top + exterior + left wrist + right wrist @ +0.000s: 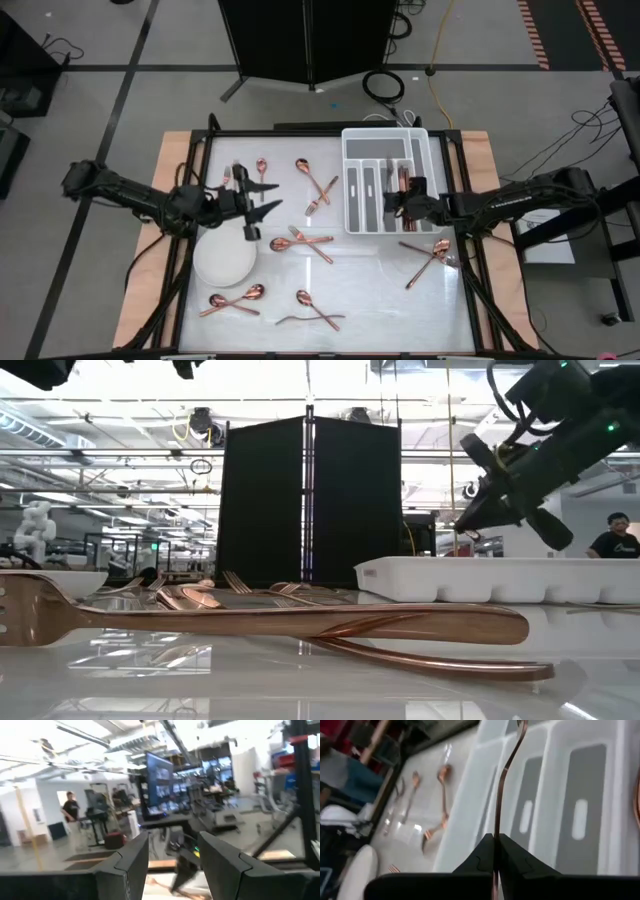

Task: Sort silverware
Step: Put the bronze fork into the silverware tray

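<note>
While the high view shows only that the right gripper point(405, 203) hangs over the white compartmented tray point(428, 150) at the table's far right, the right wrist view shows its fingers pressed together on a slim copper utensil handle point(504, 785), which rises past them above the tray's long slots; which kind of piece it is cannot be told. From above, a few copper pieces point(400, 177) lie in the tray's right-hand slots, while the left-hand slots show only grey bottoms. The left gripper point(262, 198) hovers with fingers spread and nothing between them, just beyond the far edge of the round white plate point(222, 262), which holds nothing. Most of the rest of the silverware point(313, 243) lies scattered on the table in crossed pairs. The low view shows a fork point(250, 622) lying at the table's near edge.
</note>
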